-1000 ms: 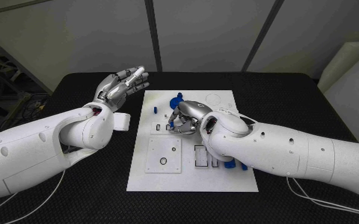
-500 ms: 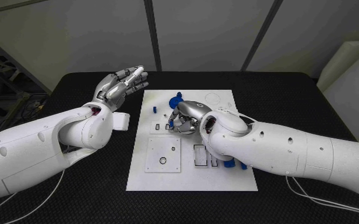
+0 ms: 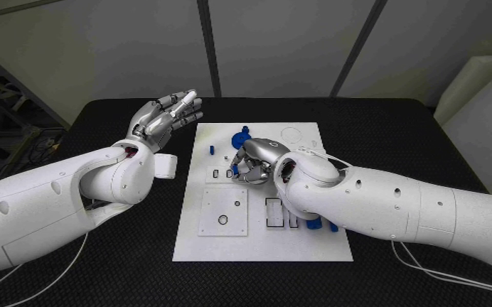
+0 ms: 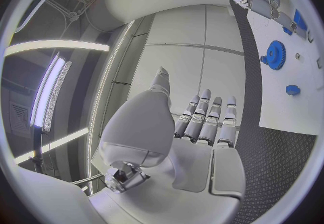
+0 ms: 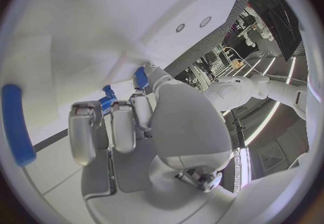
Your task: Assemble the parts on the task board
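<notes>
The silver many-fingered right hand [image 3: 257, 159] and its white arm lie across the middle and right half of the white rectangular task board [image 3: 308, 246], blocking approach from the right edge. Small blue parts [image 3: 313, 225] stand just beside the forearm near the board's right edge. A blue gear-shaped part [image 3: 241, 138] and a small blue peg [image 3: 212, 150] stand near the far left corner. The silver left hand [image 3: 164, 115] hangs with fingers apart, holding nothing, over the black table [image 3: 389, 129] beside the board's far left corner. The board's near edge lies bare.
</notes>
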`<state>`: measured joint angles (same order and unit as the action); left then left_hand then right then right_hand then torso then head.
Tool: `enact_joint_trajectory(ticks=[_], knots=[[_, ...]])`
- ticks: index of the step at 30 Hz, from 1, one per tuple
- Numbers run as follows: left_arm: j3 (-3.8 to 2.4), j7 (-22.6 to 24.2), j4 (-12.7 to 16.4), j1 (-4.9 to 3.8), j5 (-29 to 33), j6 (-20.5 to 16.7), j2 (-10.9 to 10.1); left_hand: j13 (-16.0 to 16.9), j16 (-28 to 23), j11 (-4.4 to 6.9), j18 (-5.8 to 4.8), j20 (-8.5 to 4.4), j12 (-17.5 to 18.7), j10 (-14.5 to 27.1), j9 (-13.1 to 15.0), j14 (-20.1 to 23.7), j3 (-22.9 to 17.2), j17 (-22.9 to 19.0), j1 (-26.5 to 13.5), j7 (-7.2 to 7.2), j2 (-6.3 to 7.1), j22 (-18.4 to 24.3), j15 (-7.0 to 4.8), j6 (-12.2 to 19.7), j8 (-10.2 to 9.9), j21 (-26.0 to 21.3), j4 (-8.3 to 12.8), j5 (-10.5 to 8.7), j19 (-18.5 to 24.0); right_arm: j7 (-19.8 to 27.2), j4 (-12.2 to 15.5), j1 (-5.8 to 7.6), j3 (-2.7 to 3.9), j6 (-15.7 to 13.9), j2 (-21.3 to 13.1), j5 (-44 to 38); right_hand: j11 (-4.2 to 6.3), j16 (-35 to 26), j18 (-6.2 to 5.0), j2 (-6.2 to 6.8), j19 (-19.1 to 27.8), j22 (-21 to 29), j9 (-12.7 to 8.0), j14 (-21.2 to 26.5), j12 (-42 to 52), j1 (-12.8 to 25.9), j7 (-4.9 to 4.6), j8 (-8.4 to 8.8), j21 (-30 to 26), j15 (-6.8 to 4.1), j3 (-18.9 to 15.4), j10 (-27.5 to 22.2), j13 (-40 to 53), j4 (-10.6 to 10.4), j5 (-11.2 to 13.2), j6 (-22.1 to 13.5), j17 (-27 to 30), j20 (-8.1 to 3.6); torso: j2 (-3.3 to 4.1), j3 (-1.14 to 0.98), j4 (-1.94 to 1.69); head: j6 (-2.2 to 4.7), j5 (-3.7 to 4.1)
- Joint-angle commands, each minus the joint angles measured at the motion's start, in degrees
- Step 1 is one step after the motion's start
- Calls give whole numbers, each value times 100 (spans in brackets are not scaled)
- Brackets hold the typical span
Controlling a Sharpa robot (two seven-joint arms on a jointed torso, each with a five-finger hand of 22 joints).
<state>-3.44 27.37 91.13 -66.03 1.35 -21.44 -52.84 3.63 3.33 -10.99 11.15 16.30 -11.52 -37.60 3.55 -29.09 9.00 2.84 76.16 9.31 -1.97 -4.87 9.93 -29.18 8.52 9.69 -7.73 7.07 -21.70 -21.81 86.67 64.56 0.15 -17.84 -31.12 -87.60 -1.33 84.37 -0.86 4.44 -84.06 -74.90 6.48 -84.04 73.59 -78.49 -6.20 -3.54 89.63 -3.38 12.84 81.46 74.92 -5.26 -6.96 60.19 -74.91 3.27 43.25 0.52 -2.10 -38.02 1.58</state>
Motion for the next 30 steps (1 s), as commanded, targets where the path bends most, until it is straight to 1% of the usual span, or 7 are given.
enact_joint_trajectory(ticks=[1,7,12,20,22,25,30], knots=[[-6,26,3,-10,-40,39,1,1,-33,22,-79,-17,31,-5,-8,23,-6,-4,-13,360,-64,6,-6,8,-11,29,29,-3,-6,-61,-7,-9,-15,140,2,-36,-7,-39,86,52,-594,-1510,0,-336,-35,27,-5,4,37,54,-2,-25,174,19,-22,-44,-316,21,0,1,2,-5,-6],[-6,24,-1,-10,-40,41,4,1,-33,22,-79,-17,31,-5,-8,23,-6,-4,-13,360,-64,6,-6,8,-11,29,29,-3,-6,-55,-10,-9,-15,121,7,-38,-18,-41,86,103,-594,-1510,-3,-335,-57,93,-15,1,37,65,-38,-34,157,2,13,-83,-316,34,1,0,3,-6,-6],[-6,22,-3,-10,-40,41,3,1,-33,22,-79,-17,31,-5,-8,23,-6,-4,-13,360,-64,6,-6,8,-11,29,29,-3,-6,-24,-11,-9,-15,-62,5,-38,-53,-56,86,267,-594,-1510,-40,-332,-110,275,-47,7,37,95,-188,-62,116,-101,342,-351,-301,66,0,2,4,-2,-1],[-6,5,-8,-10,-40,44,4,1,-30,21,-80,-15,33,-7,-9,-17,2,0,-11,360,-71,5,-2,5,-10,39,45,-7,-23,260,28,-10,-15,-737,-21,12,-127,-91,86,592,-594,-1510,-92,-320,-263,325,-125,-1,37,151,-370,-161,-4,-539,381,-830,-254,119,-5,0,3,13,2],[-6,-21,-14,-9,-54,36,2,2,-10,13,-81,-2,36,-18,-9,-132,19,12,-12,366,-86,-10,12,-13,-4,87,75,-6,-112,523,54,-12,-15,-883,-50,75,-171,-100,86,711,-594,-1510,-172,-318,-277,199,-186,5,37,183,-415,-168,-19,-730,371,-1199,-244,145,-9,-4,5,15,0],[-6,-91,-31,-9,-129,41,-5,5,54,-35,-92,28,7,-139,22,-556,86,39,-43,416,-145,-91,53,-282,94,330,150,-7,-583,995,130,-16,-14,-1017,-123,190,-205,-110,86,768,-594,-1510,-267,-314,-285,-116,-236,10,37,225,-458,-176,-34,-1119,376,-1619,-234,192,-10,-8,7,26,-2],[-6,-356,-89,-8,-401,161,-14,59,543,-93,-71,-8,-299,-942,158,-2251,161,199,-51,519,-246,-336,15,-1306,500,1022,244,36,-1910,1813,412,-19,-10,-1203,-410,541,-209,-130,86,707,-594,-1510,-262,-305,-317,-263,-223,-11,37,224,-422,-198,-63,-1128,372,-1508,-205,194,-21,-8,16,53,-17]])
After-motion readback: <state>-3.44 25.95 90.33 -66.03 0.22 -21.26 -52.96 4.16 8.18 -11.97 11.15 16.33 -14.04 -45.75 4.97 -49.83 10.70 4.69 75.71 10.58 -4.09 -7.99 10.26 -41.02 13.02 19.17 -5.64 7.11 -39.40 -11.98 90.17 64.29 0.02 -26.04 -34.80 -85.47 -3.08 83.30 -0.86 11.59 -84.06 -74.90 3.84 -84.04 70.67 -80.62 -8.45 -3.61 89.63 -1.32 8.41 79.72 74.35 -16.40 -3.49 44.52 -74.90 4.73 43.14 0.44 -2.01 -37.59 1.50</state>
